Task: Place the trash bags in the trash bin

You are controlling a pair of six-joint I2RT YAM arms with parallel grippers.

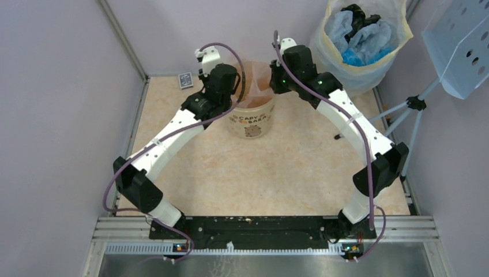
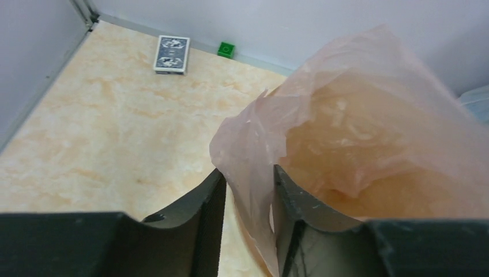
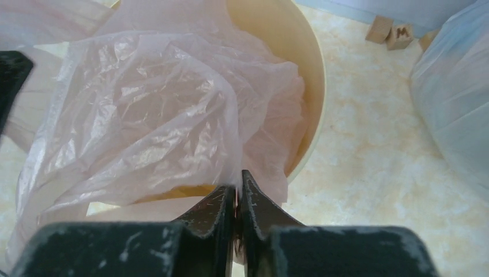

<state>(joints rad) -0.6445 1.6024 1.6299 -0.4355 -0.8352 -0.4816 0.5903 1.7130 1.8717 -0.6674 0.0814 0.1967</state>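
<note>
The left tool (image 2: pixel 247 176) stands part-way spread, its two dark fingers (image 2: pixel 210 202) set either side of a loose fold of the trash bag (image 2: pixel 357 115). The thin pink film runs down through the gap and lies against the finger on the tool's right, but the jaws are not pressed together on it, so the fold is straddled, not pinched. The rest of the bag billows up ahead and to the right of this tool, crinkled and translucent. Ahead and to its left the marbled worktop (image 2: pixel 104 133) lies bare as far as a deck of cards (image 2: pixel 171 55) and a small green block (image 2: pixel 226 49) near the back wall.

The right tool (image 3: pixel 238 187) is clenched, its fingertips meeting on a pleat of the same bag. From that pinch the film spreads ahead and to the left in wide wrinkled folds, draped over and partly inside the trash bin (image 3: pixel 308 75), whose cream rim curves just ahead and to the right of the fingers. Farther off to the right, on the worktop, sit a few small wooden blocks (image 3: pixel 389 32) and the side of a large pale plastic bag (image 3: pixel 455 98).

From above, both tools sit close over the bin, one at each side.
</note>
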